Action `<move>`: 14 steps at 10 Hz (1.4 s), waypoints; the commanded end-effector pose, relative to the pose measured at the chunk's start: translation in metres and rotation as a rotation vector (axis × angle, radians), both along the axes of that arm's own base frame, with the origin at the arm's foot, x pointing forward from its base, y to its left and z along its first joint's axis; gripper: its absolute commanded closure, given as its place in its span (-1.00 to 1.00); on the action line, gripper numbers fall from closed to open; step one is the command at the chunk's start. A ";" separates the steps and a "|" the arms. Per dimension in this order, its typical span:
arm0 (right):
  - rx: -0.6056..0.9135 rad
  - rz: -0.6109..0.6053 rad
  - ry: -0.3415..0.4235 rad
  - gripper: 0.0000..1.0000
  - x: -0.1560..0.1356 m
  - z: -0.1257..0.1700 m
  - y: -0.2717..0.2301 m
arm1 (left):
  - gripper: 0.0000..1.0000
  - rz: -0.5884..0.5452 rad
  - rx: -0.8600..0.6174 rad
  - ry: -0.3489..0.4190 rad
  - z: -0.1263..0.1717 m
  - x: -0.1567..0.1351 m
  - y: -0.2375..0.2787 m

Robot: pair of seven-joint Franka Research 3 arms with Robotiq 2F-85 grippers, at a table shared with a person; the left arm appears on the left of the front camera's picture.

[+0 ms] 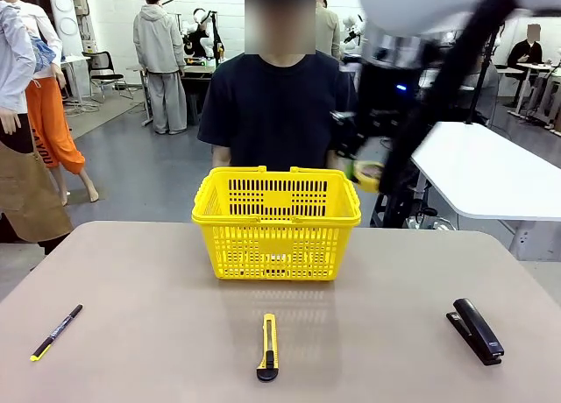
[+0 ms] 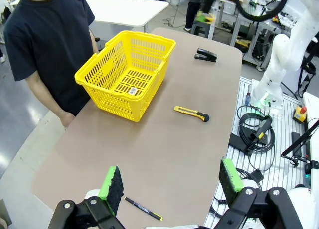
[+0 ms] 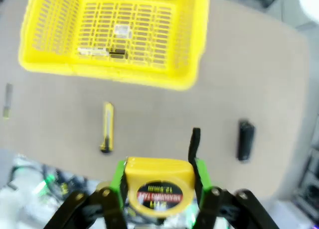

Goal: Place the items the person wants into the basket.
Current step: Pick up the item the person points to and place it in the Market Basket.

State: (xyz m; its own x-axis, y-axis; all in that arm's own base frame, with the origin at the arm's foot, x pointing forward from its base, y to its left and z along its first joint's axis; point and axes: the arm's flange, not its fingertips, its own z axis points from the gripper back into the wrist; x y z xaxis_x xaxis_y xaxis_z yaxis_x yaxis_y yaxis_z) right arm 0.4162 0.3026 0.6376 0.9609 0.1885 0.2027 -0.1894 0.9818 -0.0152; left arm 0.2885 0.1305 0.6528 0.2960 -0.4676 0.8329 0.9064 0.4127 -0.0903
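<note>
Right wrist view: right tool clamped on yellow tape measure; white marker lies in basket; left tool — wide open, empty.

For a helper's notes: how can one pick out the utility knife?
Find the yellow basket on the table. The utility knife lies just in front, on the robot's side. Unlike the thin pen and black stapler, it is yellow with a black end.

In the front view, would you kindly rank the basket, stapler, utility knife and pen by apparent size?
1. yellow basket
2. black stapler
3. utility knife and pen: alike in length, so left unranked, though the pen is far thinner.
</note>
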 end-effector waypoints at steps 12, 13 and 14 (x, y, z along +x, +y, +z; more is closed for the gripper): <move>-0.207 0.192 0.029 -0.29 0.148 -0.123 0.120 | -1.00 -0.014 -0.013 -0.023 0.000 0.000 0.001; -0.223 0.177 0.024 -0.29 0.151 -0.134 0.120 | -1.00 -0.014 -0.013 -0.023 0.000 0.000 0.001; -0.241 0.196 0.046 -0.29 0.152 -0.146 0.119 | -1.00 -0.014 -0.013 -0.023 0.000 0.000 0.001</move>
